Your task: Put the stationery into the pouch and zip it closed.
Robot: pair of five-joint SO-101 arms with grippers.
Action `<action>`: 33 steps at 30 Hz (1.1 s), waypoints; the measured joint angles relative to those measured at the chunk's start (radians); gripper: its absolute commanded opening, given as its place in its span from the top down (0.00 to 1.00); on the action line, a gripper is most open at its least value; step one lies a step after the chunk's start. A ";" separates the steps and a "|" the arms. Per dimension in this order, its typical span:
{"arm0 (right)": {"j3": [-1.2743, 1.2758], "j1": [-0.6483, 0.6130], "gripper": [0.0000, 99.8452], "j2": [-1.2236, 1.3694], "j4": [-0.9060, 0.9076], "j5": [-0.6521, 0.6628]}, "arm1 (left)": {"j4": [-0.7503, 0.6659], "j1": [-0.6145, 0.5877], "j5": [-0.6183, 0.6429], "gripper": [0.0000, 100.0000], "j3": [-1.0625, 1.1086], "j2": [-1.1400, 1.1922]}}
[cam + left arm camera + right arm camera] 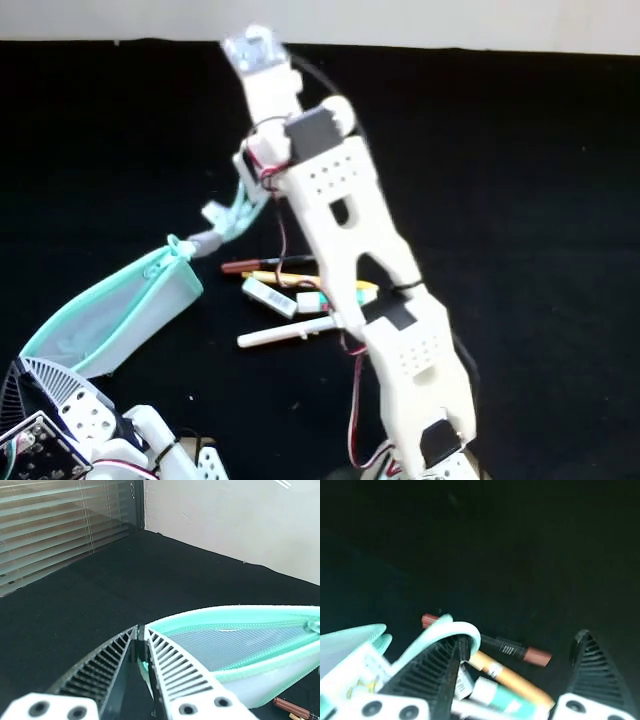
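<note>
The mint and white pouch [115, 310] lies slanted at the table's left, and its mouth looks open in the left wrist view. My left gripper [40, 375] is shut on the pouch's near end [240, 645], with its black ribbed fingers [115, 655] meeting on the edge. My right gripper [235, 200] stands open just past the pouch's far end, with the pouch's mint strap [447, 630] draped over one finger [432, 672]. The stationery lies on the table beside it: a brown pen [255, 265], a yellow pen [510, 677], a white marker [285, 333] and small white pieces [270, 297].
The white right arm [350, 250] stretches from the front edge over the stationery pile. Black table [520, 200] spreads open to the right and at the back. A pale wall [225, 515] and window blinds [50, 525] stand beyond the table.
</note>
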 measured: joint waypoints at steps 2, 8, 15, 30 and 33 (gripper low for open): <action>0.064 0.003 0.69 0.000 0.000 -0.089 | 0.000 0.000 0.000 0.99 0.000 0.000; 0.241 -0.046 0.68 0.000 0.000 -0.183 | 0.000 0.000 0.000 0.99 0.000 0.000; 0.499 -0.150 0.68 0.000 0.000 -0.051 | 0.000 0.000 0.000 0.99 0.000 0.000; 0.517 -0.086 0.68 -0.253 -0.100 -0.100 | 0.000 0.000 0.000 0.99 0.000 0.000; 0.517 -0.081 0.68 -0.328 -0.109 -0.198 | 0.000 0.000 0.000 0.99 0.000 0.000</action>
